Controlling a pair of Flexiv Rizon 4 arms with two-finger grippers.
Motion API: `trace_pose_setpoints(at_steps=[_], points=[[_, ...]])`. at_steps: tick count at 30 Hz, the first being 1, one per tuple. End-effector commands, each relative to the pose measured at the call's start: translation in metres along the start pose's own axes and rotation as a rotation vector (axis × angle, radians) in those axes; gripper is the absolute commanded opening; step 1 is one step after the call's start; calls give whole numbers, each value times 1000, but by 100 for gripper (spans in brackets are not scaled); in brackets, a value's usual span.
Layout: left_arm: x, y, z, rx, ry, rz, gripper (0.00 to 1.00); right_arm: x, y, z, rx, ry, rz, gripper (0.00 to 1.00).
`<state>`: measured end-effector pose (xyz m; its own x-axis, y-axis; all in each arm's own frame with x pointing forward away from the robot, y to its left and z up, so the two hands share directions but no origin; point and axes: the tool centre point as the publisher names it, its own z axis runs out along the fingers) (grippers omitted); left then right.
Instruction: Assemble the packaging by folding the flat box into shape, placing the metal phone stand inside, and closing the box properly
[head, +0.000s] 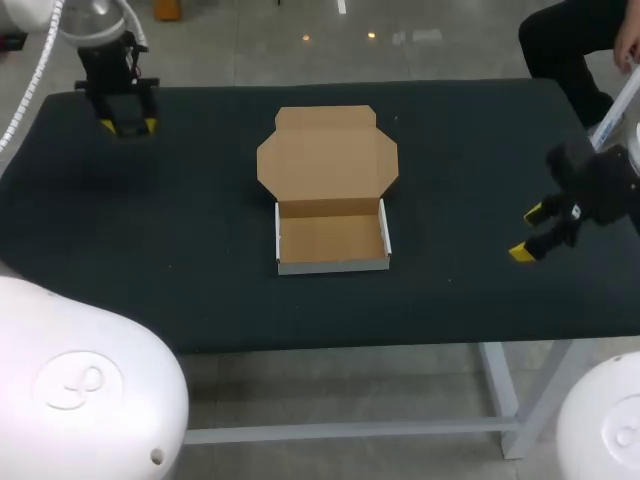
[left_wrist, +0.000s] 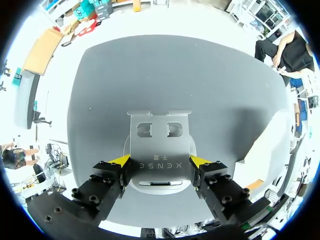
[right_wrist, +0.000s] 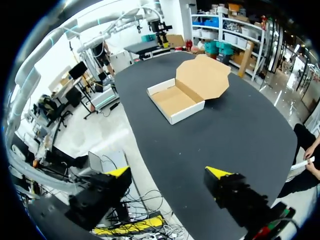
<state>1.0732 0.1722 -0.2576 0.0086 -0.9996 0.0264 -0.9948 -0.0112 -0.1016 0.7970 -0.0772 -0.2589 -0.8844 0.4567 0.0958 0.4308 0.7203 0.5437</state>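
**Box erected and open; stand not yet packed.**
Nearest, the box (head: 332, 240) stands at the middle of the desk (head: 150, 260) with its walls raised and its lid (head: 328, 150) laid back flat on the far side, so the folding appears complete; the box is empty inside. Beside it, at the desk's right edge, the right claw (head: 528, 232) hangs with fingers spread and nothing between them. Farthest, over the far left corner and well apart from the box, the left claw (left_wrist: 160, 161) is closed on the metal phone stand (left_wrist: 160, 137), one yellow tip against each side edge. The stand is lifted off the desk. Remaining, by this reading: carry the stand over, set it inside, close the lid.
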Motion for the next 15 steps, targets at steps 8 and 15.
trace_pose_setpoints(at_steps=[8,15], points=[[24,40,-18,179,-29,15,0,-24,3,38,-12,-16,-119,100],[30,46,-19,175,-26,24,0,-31,3,54,-78,5,-146,100]])
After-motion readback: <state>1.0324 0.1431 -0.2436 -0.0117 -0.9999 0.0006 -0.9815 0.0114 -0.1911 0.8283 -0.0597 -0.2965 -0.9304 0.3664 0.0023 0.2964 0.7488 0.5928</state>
